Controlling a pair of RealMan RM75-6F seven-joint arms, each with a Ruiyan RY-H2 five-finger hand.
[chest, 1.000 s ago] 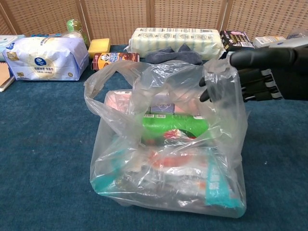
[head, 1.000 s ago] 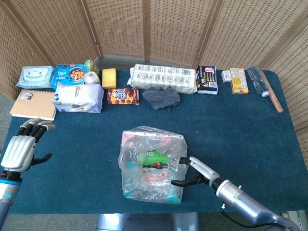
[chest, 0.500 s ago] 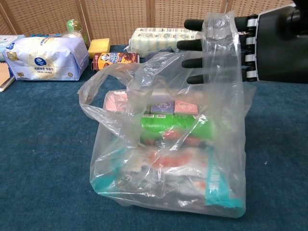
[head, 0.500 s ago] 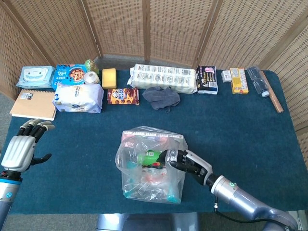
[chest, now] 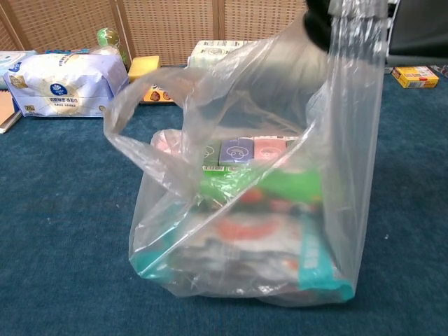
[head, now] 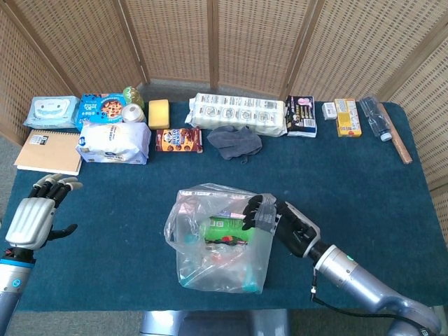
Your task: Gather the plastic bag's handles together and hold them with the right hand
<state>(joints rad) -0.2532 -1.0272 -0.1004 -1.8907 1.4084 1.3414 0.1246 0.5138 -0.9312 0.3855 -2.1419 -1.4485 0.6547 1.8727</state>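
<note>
a clear plastic bag (head: 213, 245) filled with packaged goods is found standing on the blue table cloth (head: 350, 182), near the front edge and about midway across. inside it a green packet (head: 222, 229) is seen lying across the middle, with small pink and purple cartons (chest: 238, 150) behind it in the chest view. the right hand (head: 269, 215) is positioned at the bag's upper right corner, and the bag's right handle (chest: 357, 42) is looped over its dark fingers (head: 252, 210), which are curled through the loop and hold it; in the chest view this handle is drawn up taut to the top of the frame, where only a dark part of the hand is visible. the bag's left handle (chest: 133, 126) is not held and is seen standing out as a loose loop on the bag's left side, well apart from the right hand. the left hand (head: 31, 217) is observed over the table's front left corner, well apart from the bag, with nothing in it and its fingers extended and slightly spread. along the far edge of the table are noted a notebook (head: 47, 152), a white bag of goods (head: 113, 143), a yellow sponge (head: 159, 113), a grey cloth (head: 234, 140) and a long white multipack (head: 239, 113).
</note>
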